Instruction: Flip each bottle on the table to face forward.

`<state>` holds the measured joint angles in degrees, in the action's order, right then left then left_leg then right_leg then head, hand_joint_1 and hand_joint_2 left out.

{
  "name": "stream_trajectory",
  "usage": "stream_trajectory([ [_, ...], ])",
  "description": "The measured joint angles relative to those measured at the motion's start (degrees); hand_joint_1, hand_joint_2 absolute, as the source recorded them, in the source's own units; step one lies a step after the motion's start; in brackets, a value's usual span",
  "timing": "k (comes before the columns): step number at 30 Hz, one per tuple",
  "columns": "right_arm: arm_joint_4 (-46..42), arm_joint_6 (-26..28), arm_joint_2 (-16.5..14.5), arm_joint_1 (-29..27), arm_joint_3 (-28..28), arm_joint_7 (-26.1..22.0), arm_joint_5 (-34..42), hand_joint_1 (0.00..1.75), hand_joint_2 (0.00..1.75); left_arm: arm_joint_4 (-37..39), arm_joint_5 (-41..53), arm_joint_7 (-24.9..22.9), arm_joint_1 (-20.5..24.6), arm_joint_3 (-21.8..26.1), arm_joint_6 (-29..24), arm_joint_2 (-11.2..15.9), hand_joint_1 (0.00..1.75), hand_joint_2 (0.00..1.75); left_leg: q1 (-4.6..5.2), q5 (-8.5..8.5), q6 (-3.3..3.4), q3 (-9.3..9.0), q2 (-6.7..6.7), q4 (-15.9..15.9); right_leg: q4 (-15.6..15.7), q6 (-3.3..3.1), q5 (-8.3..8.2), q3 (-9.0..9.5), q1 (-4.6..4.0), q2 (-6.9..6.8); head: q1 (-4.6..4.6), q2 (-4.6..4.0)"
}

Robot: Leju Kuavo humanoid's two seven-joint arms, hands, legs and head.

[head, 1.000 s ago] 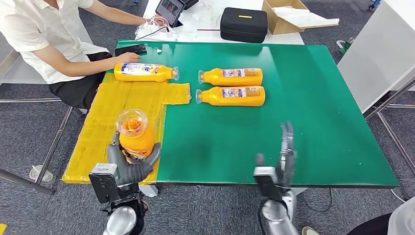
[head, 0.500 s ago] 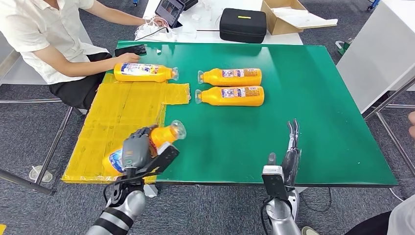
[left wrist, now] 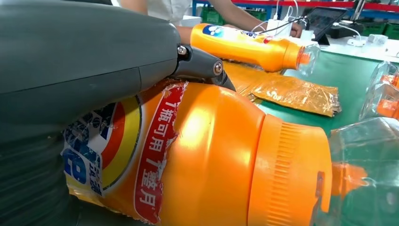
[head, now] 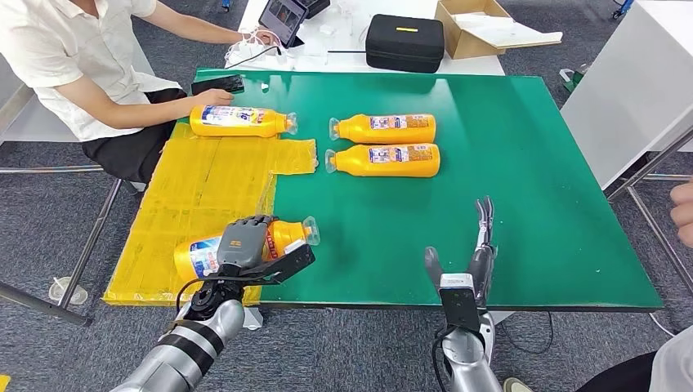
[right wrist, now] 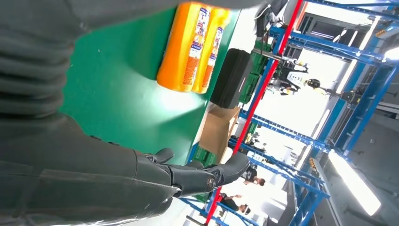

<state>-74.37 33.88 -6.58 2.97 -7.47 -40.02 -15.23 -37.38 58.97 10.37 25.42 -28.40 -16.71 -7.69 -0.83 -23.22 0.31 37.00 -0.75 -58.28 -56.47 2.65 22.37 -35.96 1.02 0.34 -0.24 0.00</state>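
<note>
Since the earlier frames the held orange plastic bottle with a clear cap (head: 245, 244) has been tipped from upright down to lying, cap pointing right, on the yellow taped sheet (head: 204, 184) at the near-left edge of the green table (head: 523, 180); left hand (head: 245, 245) is wrapped over its middle, blue-red label showing toward the base, so the turn looks done and release is judged next; right hand (head: 474, 257) has hardly moved, held edge-up with fingers straight and spread, holding nothing, apparently on standby. Count: four orange bottles; one in the left hand, one far-left bottle (head: 241, 120) under a person's hand (head: 214, 96), two side-by-side bottles (head: 384, 143) mid-table, caps left.
</note>
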Motion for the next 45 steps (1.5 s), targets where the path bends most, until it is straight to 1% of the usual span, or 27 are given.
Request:
stream_trajectory([
  [2,0.19,-0.14,0.00,0.10,-0.06,0.00,0.27,0.00,1.75,0.72,-0.05,0.09,0.32,-0.18,0.41,0.11,0.00,1.75,0.00,0.01,0.00,-0.01,0.00,0.00,0.00,0.00,0.00,0.00,0.00,0.00,0.01,0.00],
  [14,1.11,-0.27,0.07,0.74,-0.82,0.00,1.92,0.00,1.75,4.47,-1.29,1.16,1.92,-0.74,4.06,0.44,0.00,1.75,0.00,0.00,0.00,0.02,-0.03,0.00,0.00,0.00,0.01,0.02,0.01,-0.02,-0.02,0.01],
  [21,1.58,-0.96,0.09,0.91,-0.87,0.00,3.59,0.00,1.75,5.90,-3.09,2.69,2.91,-0.73,6.17,0.67,0.00,1.75,0.00,0.05,0.04,-0.03,-0.05,0.00,0.00,0.00,0.00,0.09,0.00,-0.02,-0.02,0.01],
  [23,1.75,-1.07,0.09,1.01,-0.86,0.00,4.13,0.00,1.75,6.10,-4.23,3.71,2.97,-0.68,5.49,0.72,0.00,1.75,0.00,0.06,0.04,-0.04,-0.05,0.00,0.00,0.00,0.00,0.10,0.00,-0.02,-0.02,0.01],
  [27,1.95,-1.05,0.11,1.09,-0.81,0.00,4.67,0.00,1.75,5.43,-8.04,7.63,2.12,0.11,1.74,0.38,0.00,1.75,0.00,0.06,0.04,-0.03,-0.03,-0.01,0.00,0.01,-0.01,0.06,0.01,-0.01,-0.01,0.00],
  [30,1.96,-0.84,0.14,1.08,-0.79,0.00,4.72,0.00,1.75,2.13,-9.82,10.36,0.29,0.61,-0.47,-0.32,0.00,1.75,0.01,0.06,0.05,0.02,-0.04,-0.01,0.00,0.02,-0.01,0.02,0.01,-0.02,-0.01,0.00],
  [34,1.96,-0.27,0.16,1.07,-0.79,0.00,4.36,0.00,1.75,-2.14,-10.36,11.35,-1.52,0.55,-1.54,-0.90,0.00,1.75,0.01,0.03,0.04,0.07,-0.03,-0.01,0.00,0.02,-0.01,-0.04,0.01,0.00,-0.01,0.00],
  [36,2.11,1.08,0.25,1.11,-0.88,0.03,2.16,0.00,1.75,-4.59,-10.66,11.75,-2.73,0.35,-2.53,-0.92,0.00,1.75,0.01,0.02,0.04,0.08,-0.02,-0.01,0.00,0.02,0.00,-0.06,0.00,0.00,-0.02,0.00],
  [38,3.42,2.69,0.61,1.66,-1.18,0.84,-4.14,0.00,1.75,-8.59,-12.62,12.67,-4.68,-0.48,-3.27,-0.91,0.00,1.75,0.00,0.01,0.03,0.09,-0.02,-0.01,0.00,0.01,0.00,-0.07,0.00,0.00,-0.01,0.01],
  [40,6.64,3.51,1.39,3.11,-1.51,2.86,-13.31,0.00,1.75,-13.45,-18.40,13.83,-6.98,-1.81,-1.23,-1.03,0.00,1.75,0.00,0.00,0.02,0.10,-0.01,-0.01,0.00,0.01,0.01,-0.08,0.00,0.00,-0.02,0.01],
  [42,10.35,3.74,2.37,4.99,-1.65,4.63,-20.04,0.00,1.75,-18.24,-26.49,14.70,-9.46,-3.04,2.49,-1.40,0.00,1.75,0.01,0.00,0.03,0.13,-0.03,-0.01,0.01,0.02,0.01,-0.09,0.01,-0.01,-0.02,0.01],
  [45,14.69,3.69,3.68,7.81,-1.65,5.89,-22.98,0.00,1.75,-23.97,-34.39,15.06,-12.20,-4.72,5.21,-2.00,0.00,1.75,0.02,0.03,0.06,0.17,-0.09,-0.01,0.02,0.03,0.01,-0.09,0.03,-0.03,-0.01,0.01],
])
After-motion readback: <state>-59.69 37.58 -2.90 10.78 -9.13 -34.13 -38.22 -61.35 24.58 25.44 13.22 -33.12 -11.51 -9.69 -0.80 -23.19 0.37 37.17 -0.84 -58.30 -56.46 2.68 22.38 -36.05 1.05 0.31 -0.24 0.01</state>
